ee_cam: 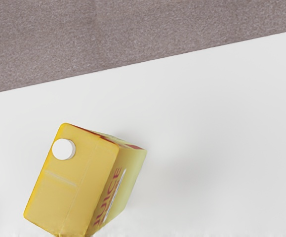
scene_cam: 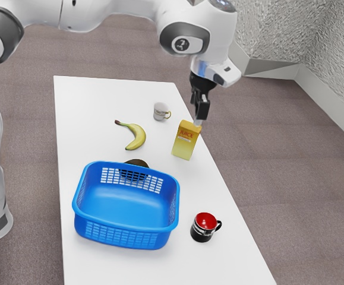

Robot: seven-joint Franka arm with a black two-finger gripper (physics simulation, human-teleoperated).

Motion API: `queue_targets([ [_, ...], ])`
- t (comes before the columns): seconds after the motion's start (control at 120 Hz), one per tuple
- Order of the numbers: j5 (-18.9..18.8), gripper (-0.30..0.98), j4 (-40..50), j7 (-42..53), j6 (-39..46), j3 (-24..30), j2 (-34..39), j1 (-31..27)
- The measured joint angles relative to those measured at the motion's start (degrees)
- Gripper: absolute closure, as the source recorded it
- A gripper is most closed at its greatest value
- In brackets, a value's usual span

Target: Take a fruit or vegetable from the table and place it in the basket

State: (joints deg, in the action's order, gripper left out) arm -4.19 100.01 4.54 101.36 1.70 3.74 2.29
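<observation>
One blue basket (scene_cam: 124,229) stands near the banana (scene_cam: 139,135), a pick best made by squaring up over its middle, closing across the curve and lifting above the rim. Yellow and dark-tipped, it lies curled on the white table (scene_cam: 87,101); farther right, the claw (scene_cam: 201,117) hangs by the juice (scene_cam: 185,142), open or closed, I cannot tell.

exterior view, all on table (scene_cam: 100,101) | basket (scene_cam: 127,236) front | mug (scene_cam: 201,233) near its right | part-hidden item (scene_cam: 137,162) just behind basket | banana (scene_cam: 137,138) farther back | carton (scene_cam: 185,142) right of banana | cup (scene_cam: 160,113) behind, between banana and carton
</observation>
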Motion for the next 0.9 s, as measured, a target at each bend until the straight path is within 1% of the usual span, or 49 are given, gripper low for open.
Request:
queue_targets([
  [0.033, 3.7, 0.0, 0.8, 0.2, -0.8, -1.4, -0.1, 0.0],
  [0.075, 8.0, 0.0, 3.0, 0.5, -1.6, -2.5, 0.0, -1.3],
  [0.117, 11.2, 0.0, 4.5, 0.7, -2.2, -2.8, -0.1, -3.1],
  [0.2, 14.8, 0.0, 8.2, 1.2, -2.7, -2.7, 0.5, -4.8],
  [0.3, 17.7, 0.0, 14.7, 1.9, -1.6, -2.7, 1.9, -3.0],
  [0.467, 19.9, 0.0, 20.0, 3.2, 0.2, -1.6, 4.2, -2.6],
  [0.592, 20.5, 0.0, 22.9, 4.2, 1.1, -1.7, 6.4, -4.3],
  [0.9, 21.9, 0.0, 28.4, 6.4, 3.2, -1.6, 8.6, -4.5],
])
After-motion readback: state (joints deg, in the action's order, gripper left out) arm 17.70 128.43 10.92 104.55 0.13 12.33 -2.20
